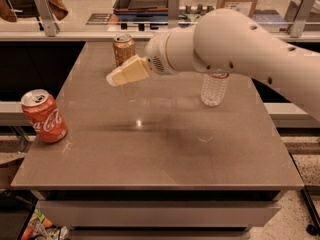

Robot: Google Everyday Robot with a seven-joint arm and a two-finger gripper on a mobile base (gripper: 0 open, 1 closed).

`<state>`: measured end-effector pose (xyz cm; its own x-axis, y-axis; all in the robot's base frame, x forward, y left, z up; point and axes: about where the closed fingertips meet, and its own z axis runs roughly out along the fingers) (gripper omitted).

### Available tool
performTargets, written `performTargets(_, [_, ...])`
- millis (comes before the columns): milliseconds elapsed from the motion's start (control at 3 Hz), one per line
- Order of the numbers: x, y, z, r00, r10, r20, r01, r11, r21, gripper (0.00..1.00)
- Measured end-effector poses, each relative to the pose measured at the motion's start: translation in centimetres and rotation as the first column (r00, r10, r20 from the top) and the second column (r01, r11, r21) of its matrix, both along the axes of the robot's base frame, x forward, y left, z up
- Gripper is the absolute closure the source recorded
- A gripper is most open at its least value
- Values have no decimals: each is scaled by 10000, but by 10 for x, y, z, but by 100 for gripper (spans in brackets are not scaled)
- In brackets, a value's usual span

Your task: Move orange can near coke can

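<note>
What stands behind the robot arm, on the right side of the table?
A clear plastic bottle; the arm covers its top. The gripper hangs further left, in front of the orange can, covering its lower part.
</note>
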<state>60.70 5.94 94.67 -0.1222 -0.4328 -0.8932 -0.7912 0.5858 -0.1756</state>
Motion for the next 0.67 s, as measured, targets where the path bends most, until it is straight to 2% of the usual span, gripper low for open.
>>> performTargets(333, [26, 13, -10, 9987, -353, 358, 327, 9968, 725, 0])
performTargets(667, [54, 20, -19, 9949, -758, 670, 656, 9875, 1435, 0])
